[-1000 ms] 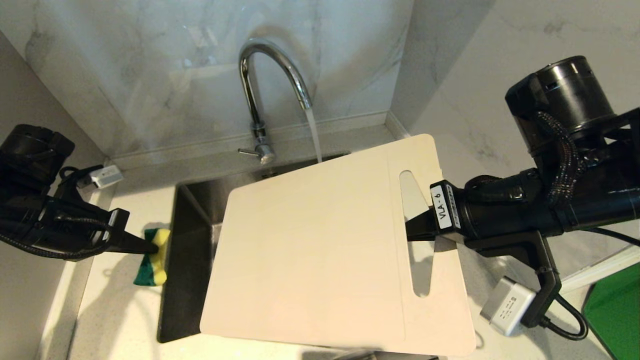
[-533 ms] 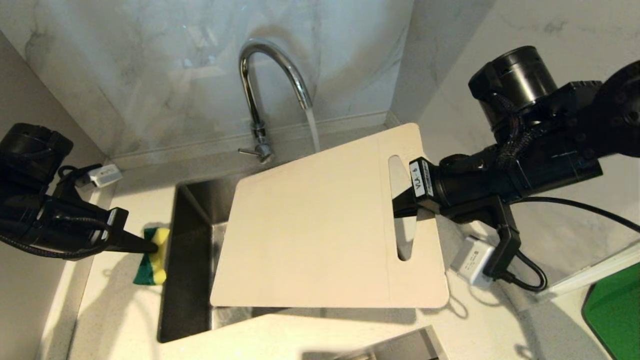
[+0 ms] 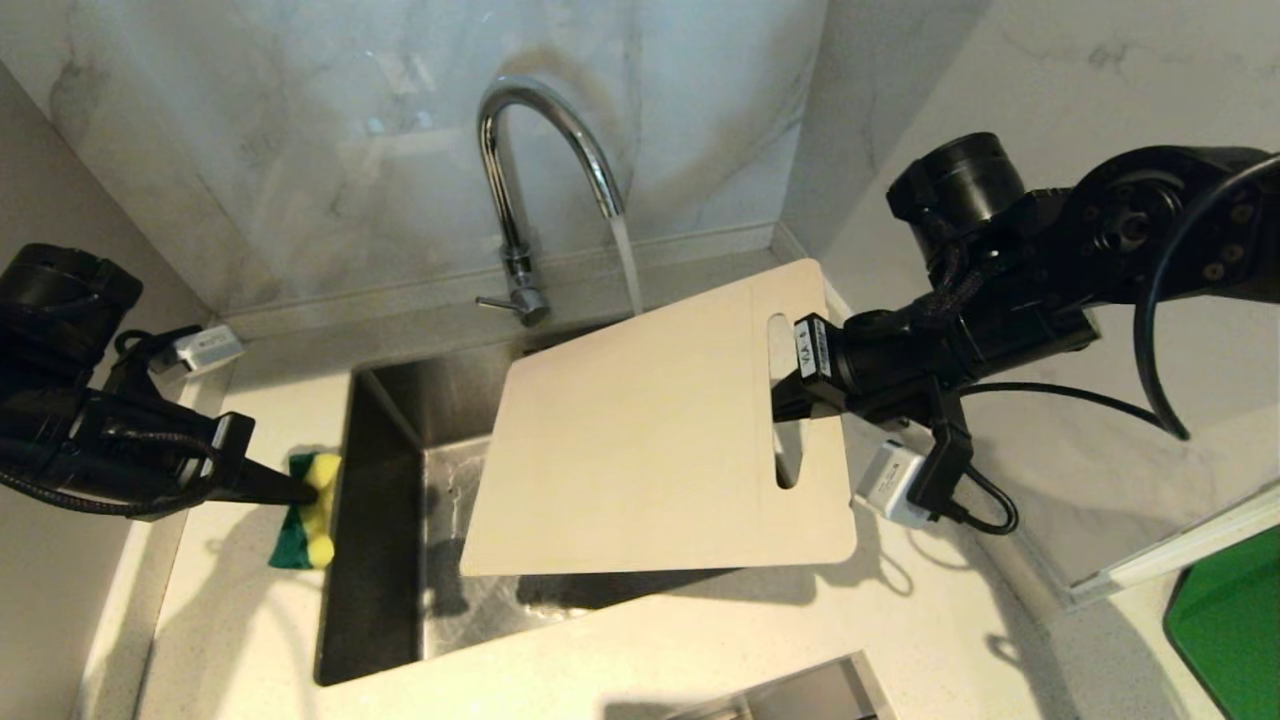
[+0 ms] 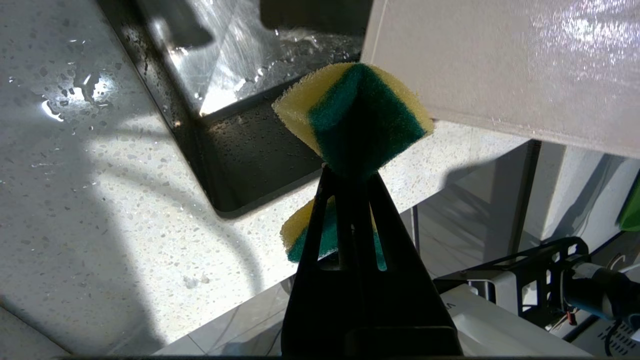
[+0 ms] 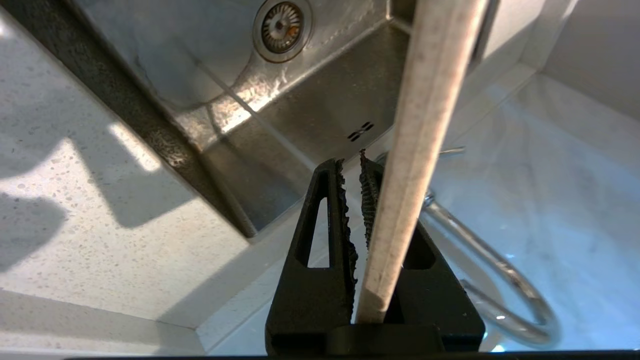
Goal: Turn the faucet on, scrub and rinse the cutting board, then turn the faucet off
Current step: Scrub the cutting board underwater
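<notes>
1. My right gripper (image 3: pixel 785 400) has its fingers clamped on the cutting board (image 3: pixel 640 450) at its slot end, over the sink (image 3: pixel 385 600), in front of the running stream.
2. My left gripper (image 3: pixel 300 490) has its fingers pinched on the sponge (image 3: pixel 310 515) at the sink's left edge.
3. Risk: the wet board could slip or twist from so narrow a hold.

Black arms with braided cables, white labelled wrist tag, silver camera modules, tapered black claws.

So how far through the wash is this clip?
Done: faucet is running. In hand: right gripper grips the cutting board over the sink, beside the stream; left gripper pinches the sponge over the counter. Left: scrubbing, rinsing, shutting off.
</notes>
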Available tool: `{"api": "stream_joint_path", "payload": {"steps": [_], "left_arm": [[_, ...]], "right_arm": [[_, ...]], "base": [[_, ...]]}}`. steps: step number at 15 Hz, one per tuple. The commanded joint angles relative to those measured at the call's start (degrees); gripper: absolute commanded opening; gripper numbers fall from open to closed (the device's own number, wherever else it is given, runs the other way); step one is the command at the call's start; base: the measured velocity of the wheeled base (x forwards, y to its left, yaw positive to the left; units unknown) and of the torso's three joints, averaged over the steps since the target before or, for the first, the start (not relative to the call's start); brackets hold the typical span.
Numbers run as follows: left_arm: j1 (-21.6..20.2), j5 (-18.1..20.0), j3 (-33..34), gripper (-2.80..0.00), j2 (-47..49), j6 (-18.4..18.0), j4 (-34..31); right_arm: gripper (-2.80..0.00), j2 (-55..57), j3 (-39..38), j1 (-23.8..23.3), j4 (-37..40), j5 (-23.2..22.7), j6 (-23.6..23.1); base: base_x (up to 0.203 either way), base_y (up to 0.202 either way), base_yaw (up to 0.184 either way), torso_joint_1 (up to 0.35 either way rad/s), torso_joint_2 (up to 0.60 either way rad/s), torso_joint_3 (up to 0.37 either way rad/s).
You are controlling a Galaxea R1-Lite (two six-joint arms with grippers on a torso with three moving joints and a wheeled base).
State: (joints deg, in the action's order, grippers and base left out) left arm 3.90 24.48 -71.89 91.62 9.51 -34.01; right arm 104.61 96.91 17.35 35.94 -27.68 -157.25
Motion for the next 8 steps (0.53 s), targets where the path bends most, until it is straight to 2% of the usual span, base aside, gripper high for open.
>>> {"api": "stream_joint_path", "payload": {"steps": [1,3,8], "left_arm": [[-0.03,0.13,-0.01,-2.8,-0.04,0.07,-0.18],[-0.03,0.13,-0.01,-2.8,0.05,0.07,-0.18],[-0.03,0.13,-0.09,-2.8,-0.04,0.07,-0.18]], "right_arm": [[-2.8,3.26,2.21,-0.87,0.32,-1.47,-0.89],[-2.8,5.74,4.12,-1.38,0.5,-4.02,-0.89],[-2.8,9.44,6.27,-1.95,0.54,-4.32,-0.89]], "base": [[0.0,0.0,0.0,0.0,0.0,0.0],[0.0,0.0,0.0,0.0,0.0,0.0],[0.0,0.0,0.0,0.0,0.0,0.0]]}}
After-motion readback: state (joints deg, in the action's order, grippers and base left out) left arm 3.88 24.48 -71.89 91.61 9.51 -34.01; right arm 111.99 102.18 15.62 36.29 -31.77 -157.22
